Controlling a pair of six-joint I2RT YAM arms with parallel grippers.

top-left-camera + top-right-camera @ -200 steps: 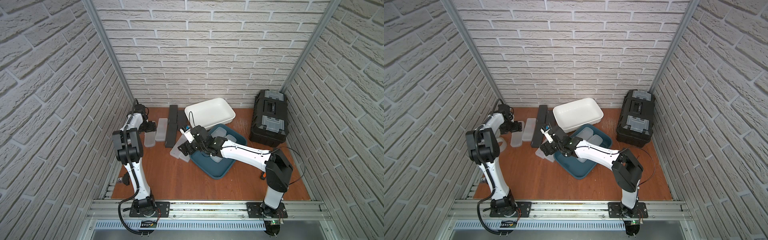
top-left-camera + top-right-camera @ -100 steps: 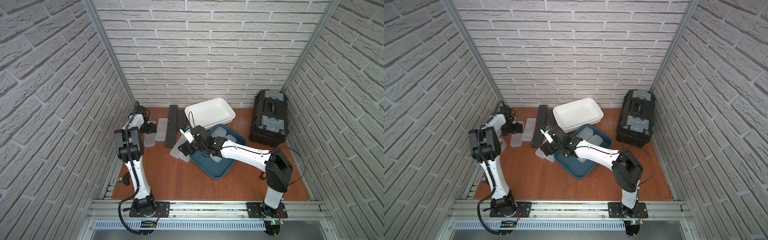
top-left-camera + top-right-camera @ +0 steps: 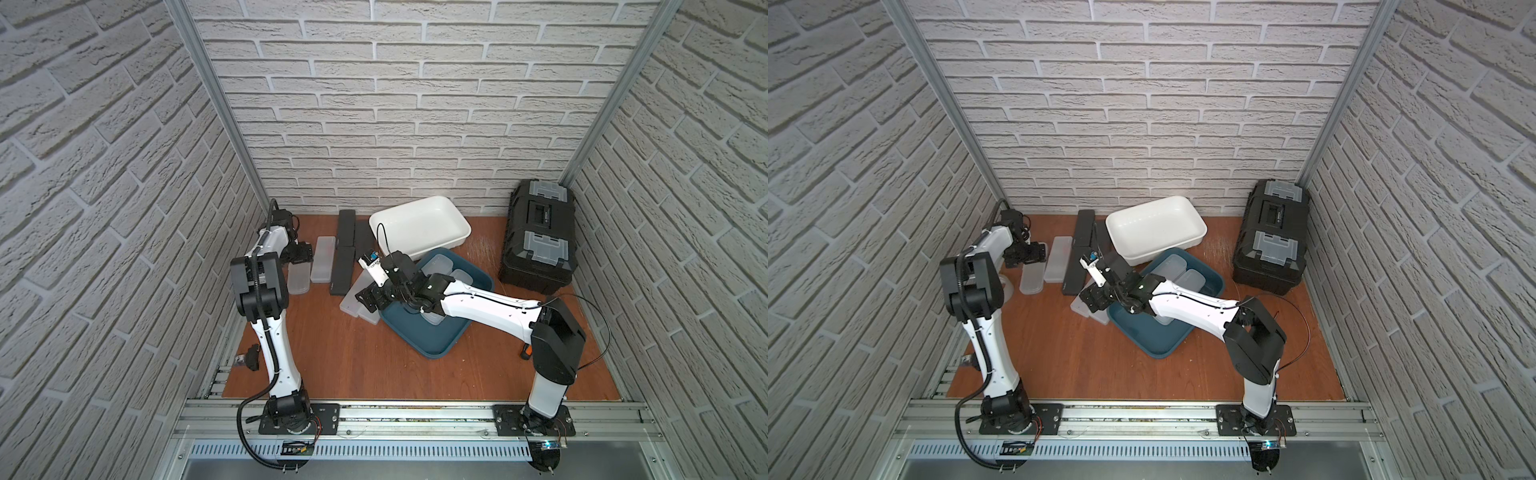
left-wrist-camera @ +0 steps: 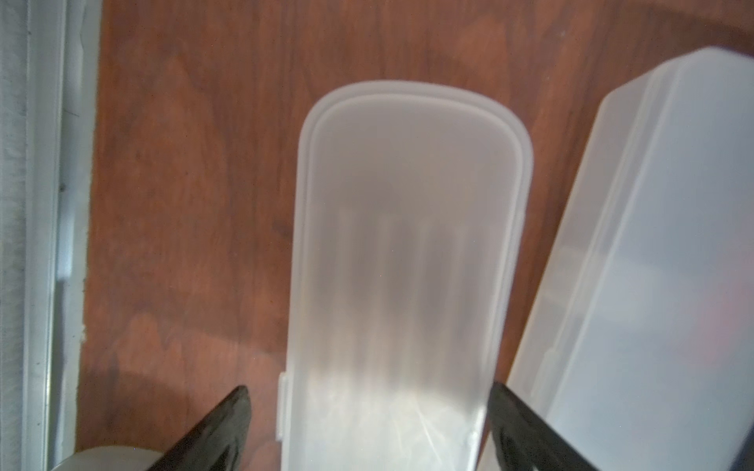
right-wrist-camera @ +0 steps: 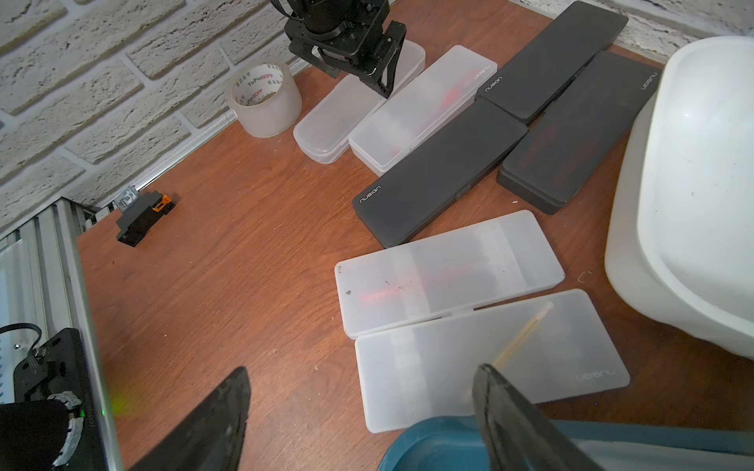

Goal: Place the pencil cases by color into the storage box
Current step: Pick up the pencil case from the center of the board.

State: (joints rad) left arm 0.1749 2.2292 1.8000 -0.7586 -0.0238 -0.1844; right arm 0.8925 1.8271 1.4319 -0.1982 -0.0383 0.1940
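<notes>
My left gripper (image 4: 369,389) is open and straddles one end of a frosted pencil case (image 4: 408,244) at the far left of the table (image 3: 298,280); one finger still stands clear of the case's side. A second frosted case (image 3: 323,259) and three black cases (image 5: 440,171) lie alongside. My right gripper (image 5: 363,369) hangs open over the rim of the blue storage box (image 3: 436,345), above the corner of a flat frosted case (image 5: 489,359) that lies next to another (image 5: 449,273). Frosted cases (image 3: 438,264) lie inside the blue box.
An empty white tub (image 3: 419,224) leans on the blue box at the back. A black toolbox (image 3: 538,237) stands at the back right. A clear tape roll (image 5: 263,102) sits by the left wall, and a small black-and-orange part (image 5: 145,212) lies near the rail.
My left arm has shifted a little to the right, and its jaws have narrowed round the frosted case. The right arm has stayed almost still.
</notes>
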